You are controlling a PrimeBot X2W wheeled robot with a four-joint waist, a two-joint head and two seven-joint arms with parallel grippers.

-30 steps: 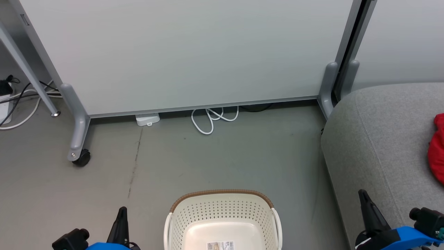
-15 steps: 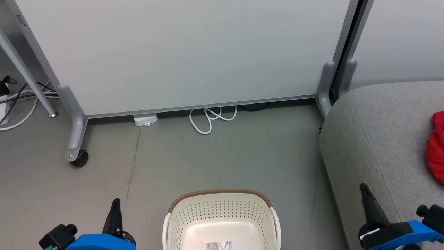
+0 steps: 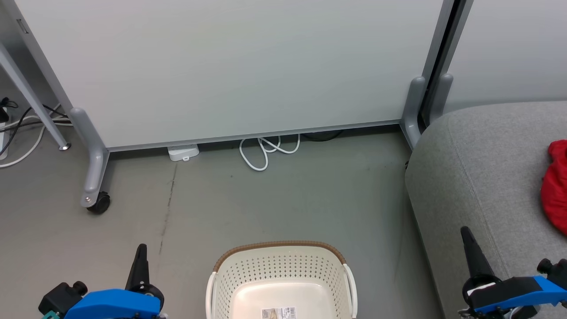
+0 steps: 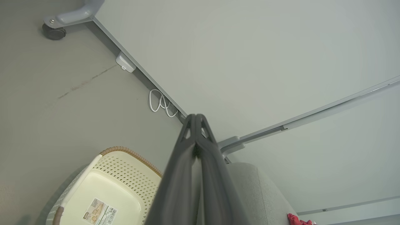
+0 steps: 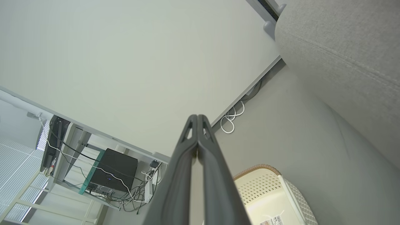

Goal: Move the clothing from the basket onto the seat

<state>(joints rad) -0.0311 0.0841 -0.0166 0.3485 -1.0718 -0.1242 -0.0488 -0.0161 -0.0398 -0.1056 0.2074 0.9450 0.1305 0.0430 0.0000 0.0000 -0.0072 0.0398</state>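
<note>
From the head view we see the cream-white perforated plastic basket with a brown woven-look rim (image 3: pixel 279 268) standing on the grey floor (image 3: pixel 266 199) at the bottom middle. Its smooth bottom is bare but for a printed label (image 3: pixel 278 313). The large light-grey fabric seat (image 3: pixel 478 177) stands just to the right of the basket. A bundle of red soft clothing (image 3: pixel 556 186) lies on the seat at the view's right edge. Our left gripper (image 3: pixel 141 250) hangs over the floor to the left of the basket, and our right gripper (image 3: pixel 465 234) hangs over the seat's near edge. Behind runs a pale grey partition panel on wheeled grey feet (image 3: pixel 230 66), with a looped white cable (image 3: pixel 263 153) at its base.

In the left wrist view our left gripper's dark fingers are pressed together and hold nothing. The basket lies below and to their left, and the seat with a scrap of the red clothing is at the lower right.

In the right wrist view our right gripper's fingers are likewise pressed together and hold nothing. The seat is at the upper right and the basket at the lower right.
</note>
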